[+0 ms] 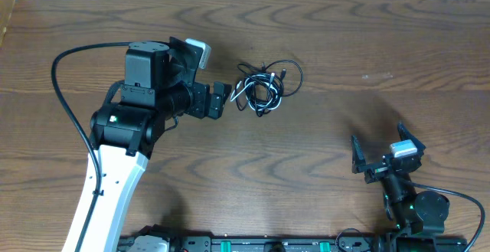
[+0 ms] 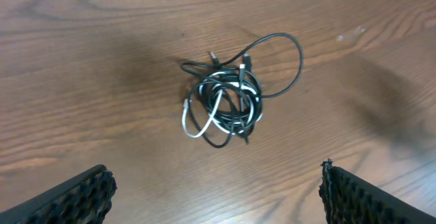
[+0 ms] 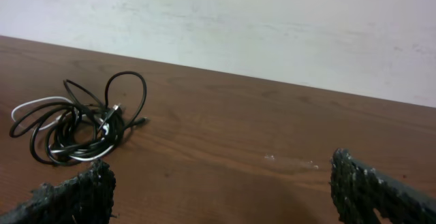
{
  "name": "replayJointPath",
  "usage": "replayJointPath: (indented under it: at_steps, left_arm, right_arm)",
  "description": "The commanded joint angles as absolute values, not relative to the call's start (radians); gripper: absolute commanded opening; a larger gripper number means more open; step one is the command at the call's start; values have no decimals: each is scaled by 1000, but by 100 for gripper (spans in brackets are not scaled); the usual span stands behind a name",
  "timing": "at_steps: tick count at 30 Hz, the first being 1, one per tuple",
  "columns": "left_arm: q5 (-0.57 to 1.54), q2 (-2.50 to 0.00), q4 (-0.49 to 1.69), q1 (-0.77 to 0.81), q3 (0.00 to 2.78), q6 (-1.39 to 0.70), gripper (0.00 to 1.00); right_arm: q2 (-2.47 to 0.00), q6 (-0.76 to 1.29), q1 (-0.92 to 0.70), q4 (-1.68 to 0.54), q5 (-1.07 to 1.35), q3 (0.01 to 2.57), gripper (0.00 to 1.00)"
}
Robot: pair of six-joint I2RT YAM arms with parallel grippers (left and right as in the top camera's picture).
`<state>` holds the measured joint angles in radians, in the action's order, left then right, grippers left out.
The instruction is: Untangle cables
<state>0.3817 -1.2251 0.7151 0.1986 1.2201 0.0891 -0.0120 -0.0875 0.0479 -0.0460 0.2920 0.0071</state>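
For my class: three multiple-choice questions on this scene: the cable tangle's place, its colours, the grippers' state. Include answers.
1. The cable tangle lies on the table: A. at the front edge; B. just ahead of the left gripper; C. at the right end.
2. Its cords are: A. black and white; B. red and blue; C. all grey.
3. The left gripper and right gripper are: A. both shut; B. gripping a cord; C. both open, empty.
Answers: B, overhead shows it by that gripper; A, a white cord loops among black ones; C, each wrist view shows a wide, empty gap.
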Motion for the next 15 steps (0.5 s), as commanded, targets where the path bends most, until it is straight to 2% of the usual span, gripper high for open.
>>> replayJointPath:
  at_steps: [1,5,12,15]
  left_arm:
    - [422,-1223,715,203,1244,34,98]
    - [423,-1223,715,202,1244,33,98]
    - [423,-1224,719,202,1244,33,98]
    - [414,-1224,734,202,1244,33,98]
  right_arm:
    - [-6,-80,42,-49,294,6,99]
    - [-6,-79,42,-46,302,6,99]
    - [-7,-74,42,-39,485,8,99]
    - [-13,28,42,-64,504,30,99]
